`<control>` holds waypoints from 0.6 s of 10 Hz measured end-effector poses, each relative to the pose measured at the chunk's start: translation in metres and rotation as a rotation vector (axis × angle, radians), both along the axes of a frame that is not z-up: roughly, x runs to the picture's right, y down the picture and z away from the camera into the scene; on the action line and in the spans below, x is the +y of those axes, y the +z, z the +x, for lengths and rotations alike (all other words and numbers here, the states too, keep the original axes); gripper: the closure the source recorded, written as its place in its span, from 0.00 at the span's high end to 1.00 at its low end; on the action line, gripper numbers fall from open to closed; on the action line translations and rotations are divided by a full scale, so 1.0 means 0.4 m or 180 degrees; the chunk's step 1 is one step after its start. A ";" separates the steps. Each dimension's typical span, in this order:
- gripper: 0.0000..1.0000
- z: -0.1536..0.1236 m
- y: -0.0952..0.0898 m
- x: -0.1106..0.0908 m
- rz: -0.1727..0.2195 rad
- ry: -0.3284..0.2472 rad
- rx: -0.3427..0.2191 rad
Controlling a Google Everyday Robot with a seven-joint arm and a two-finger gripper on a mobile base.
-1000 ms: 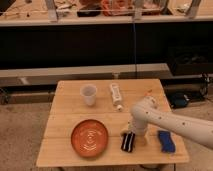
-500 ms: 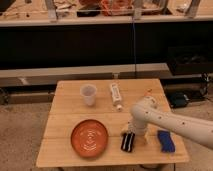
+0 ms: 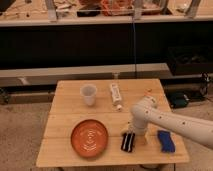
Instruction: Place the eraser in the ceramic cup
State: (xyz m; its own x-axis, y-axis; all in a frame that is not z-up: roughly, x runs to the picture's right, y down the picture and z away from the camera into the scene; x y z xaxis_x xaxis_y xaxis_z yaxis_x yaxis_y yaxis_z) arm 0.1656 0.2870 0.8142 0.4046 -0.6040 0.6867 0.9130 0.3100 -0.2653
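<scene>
From my remote station I note the wooden table (image 3: 65, 107) carrying all items. The white arm (image 3: 175, 123) reaches in from the right, elbow bent over the table's front right quarter. The orange plate (image 3: 89, 138) lies front left. The ceramic cup (image 3: 88, 94) stands upright towards the rear left, well apart from the arm. A white tube (image 3: 115, 94) lies just right of the cup; a blue block (image 3: 166, 140) lies near the front right edge. The eraser (image 3: 128, 141) rests flat on the table between plate and blue block. The gripper (image 3: 134, 136) has kept still over the last second and now sits at the eraser. I cannot tell how its jaws stand. My judgement: pickup is not yet done; transfer to the cup is outstanding.
</scene>
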 end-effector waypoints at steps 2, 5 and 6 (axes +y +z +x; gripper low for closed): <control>0.80 0.004 -0.006 -0.004 -0.0007 -0.0010 0.0004; 0.80 0.001 -0.001 -0.001 -0.0007 -0.0022 -0.0017; 0.80 -0.003 0.001 -0.001 -0.0008 -0.0033 -0.0028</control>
